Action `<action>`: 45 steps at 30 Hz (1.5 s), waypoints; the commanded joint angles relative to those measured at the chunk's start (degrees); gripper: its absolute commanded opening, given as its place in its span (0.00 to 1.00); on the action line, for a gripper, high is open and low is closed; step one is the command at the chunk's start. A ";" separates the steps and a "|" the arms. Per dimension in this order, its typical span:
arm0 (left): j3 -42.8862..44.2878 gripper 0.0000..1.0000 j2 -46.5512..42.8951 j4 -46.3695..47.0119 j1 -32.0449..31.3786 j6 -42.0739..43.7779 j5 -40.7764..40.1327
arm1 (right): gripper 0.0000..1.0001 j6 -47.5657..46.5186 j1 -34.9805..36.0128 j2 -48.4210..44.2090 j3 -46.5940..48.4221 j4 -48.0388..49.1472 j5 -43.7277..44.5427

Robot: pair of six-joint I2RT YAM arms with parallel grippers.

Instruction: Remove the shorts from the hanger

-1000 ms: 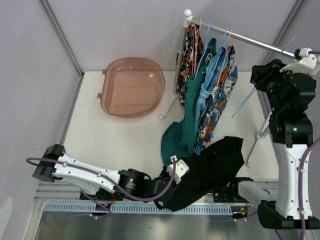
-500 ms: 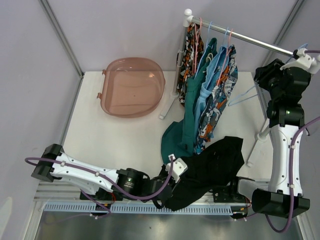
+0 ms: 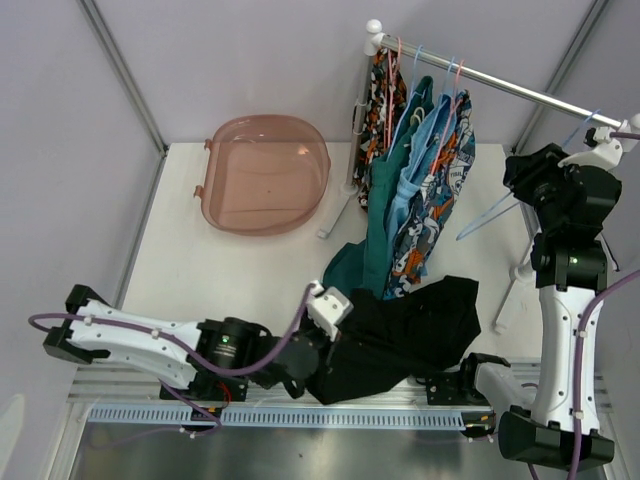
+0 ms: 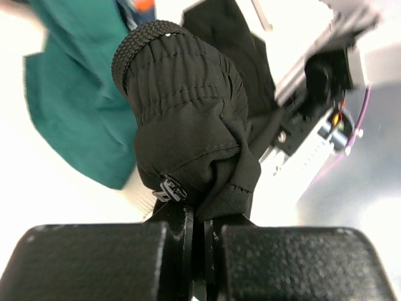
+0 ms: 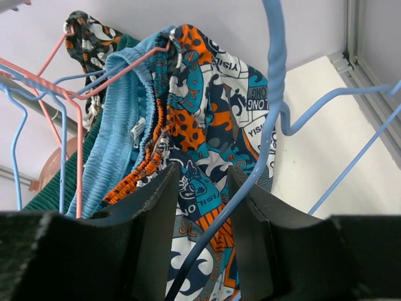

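Observation:
My left gripper [image 3: 328, 356] [image 4: 199, 219] is shut on the bunched waistband of the black shorts [image 3: 410, 330] [image 4: 188, 125], which lie spread on the table's near edge. Hanging on the rail [image 3: 520, 88] are the patterned shorts [image 3: 440, 190] [image 5: 213, 125], the light blue shorts [image 3: 405, 200] [image 5: 119, 138], the teal green shorts [image 3: 378, 230] [image 4: 69, 106] and the camouflage shorts [image 3: 385, 90] [image 5: 84, 31]. My right gripper [image 3: 512, 172] [image 5: 203, 188] stands open beside the rack. A bare blue hanger [image 3: 488, 212] [image 5: 272, 94] runs between its fingers, lying against the right one.
A pink plastic basin [image 3: 265, 172] sits at the back left of the table. The rack's white post [image 3: 355, 150] stands mid-table and its right leg [image 3: 510, 290] stands near my right arm. Pink and blue hanger wires [image 5: 56, 81] crowd the rail.
My left arm has risen a little, still holding the black shorts. My right arm has shifted slightly, and the blue hanger has swung with it.

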 commanded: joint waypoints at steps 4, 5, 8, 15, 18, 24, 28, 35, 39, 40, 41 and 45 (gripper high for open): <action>4.33 0.00 -6.29 -5.44 3.83 0.32 -4.80 | 0.59 -1.23 -0.24 -2.60 0.56 -2.55 -0.76; 4.95 0.00 -6.47 -6.58 4.27 0.49 -5.50 | 0.81 -1.41 -0.24 -2.77 0.47 -2.81 -0.76; 9.34 0.00 -7.26 -10.19 7.26 1.54 -6.56 | 1.00 -1.76 -0.24 -3.30 0.47 -3.87 1.43; 20.74 0.00 -9.28 -15.90 16.29 8.05 -9.80 | 1.00 -1.32 -0.24 -5.58 1.00 -6.41 3.62; 28.20 0.00 -8.76 -17.75 21.04 12.79 -10.95 | 0.99 -1.15 -0.24 -7.25 2.05 -9.66 5.29; 41.66 0.00 -4.63 -12.14 34.66 27.02 -8.94 | 0.99 0.78 -0.24 -13.75 0.39 -13.98 11.27; 55.18 0.00 3.53 -9.66 46.18 31.26 -0.96 | 0.99 4.91 -0.24 -18.93 -1.72 -14.16 8.65; 87.81 0.00 25.86 -12.31 59.90 32.83 11.27 | 0.99 9.93 1.17 -22.45 -8.49 -12.66 -1.56; 84.16 0.00 27.37 0.50 62.62 38.28 12.33 | 0.99 9.23 3.10 -24.13 -10.69 -12.66 -0.24; 83.71 0.00 28.50 4.97 63.59 38.55 12.86 | 1.00 8.79 4.15 -24.22 -10.95 -12.40 -0.15; 84.14 0.00 29.64 6.58 66.12 38.64 13.47 | 0.99 8.35 4.68 -24.31 -11.56 -12.31 -0.32; 89.75 0.00 38.16 10.19 71.93 38.38 17.34 | 0.99 6.86 6.79 -24.83 -12.27 -13.01 0.73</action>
